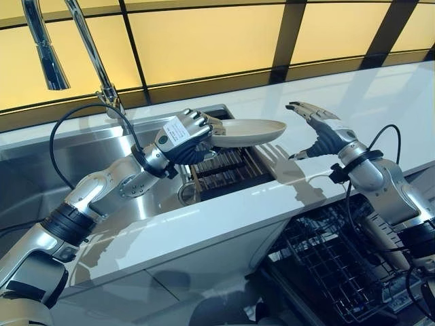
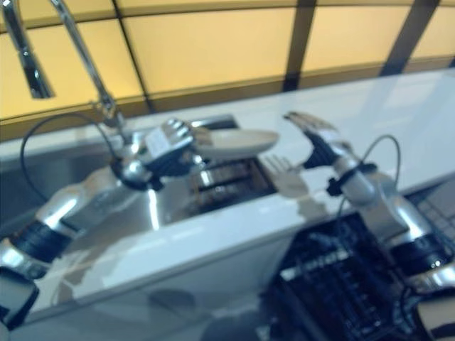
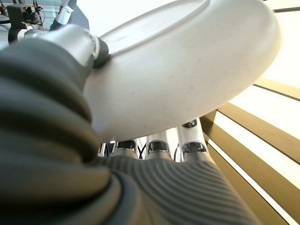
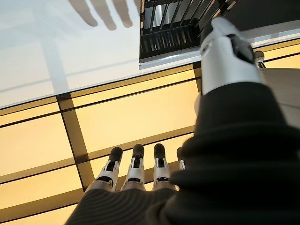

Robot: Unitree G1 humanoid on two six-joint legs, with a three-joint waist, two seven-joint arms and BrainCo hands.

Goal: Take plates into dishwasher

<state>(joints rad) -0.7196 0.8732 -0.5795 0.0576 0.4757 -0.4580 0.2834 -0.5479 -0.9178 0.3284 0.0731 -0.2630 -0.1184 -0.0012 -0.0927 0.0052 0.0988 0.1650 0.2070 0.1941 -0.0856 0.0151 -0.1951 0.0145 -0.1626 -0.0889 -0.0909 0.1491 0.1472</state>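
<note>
A cream-white plate point(image 1: 250, 132) hangs level over the sink's right end, held at its left rim by my left hand point(image 1: 185, 138), whose fingers and thumb curl around the edge. The left wrist view shows the plate's underside point(image 3: 187, 70) resting against the thumb. My right hand point(image 1: 319, 129) is raised over the white counter just right of the plate, fingers straight and spread, palm toward the plate, a short gap away. The open dishwasher's dark wire rack point(image 1: 326, 261) lies below the counter's front edge at the lower right.
A steel sink point(image 1: 102, 170) holds a dark slatted drain rack point(image 1: 228, 170) under the plate. A tall chrome tap point(image 1: 95, 61) stands behind the sink. The white counter point(image 1: 380, 102) runs right, with yellow panels point(image 1: 204, 41) behind it.
</note>
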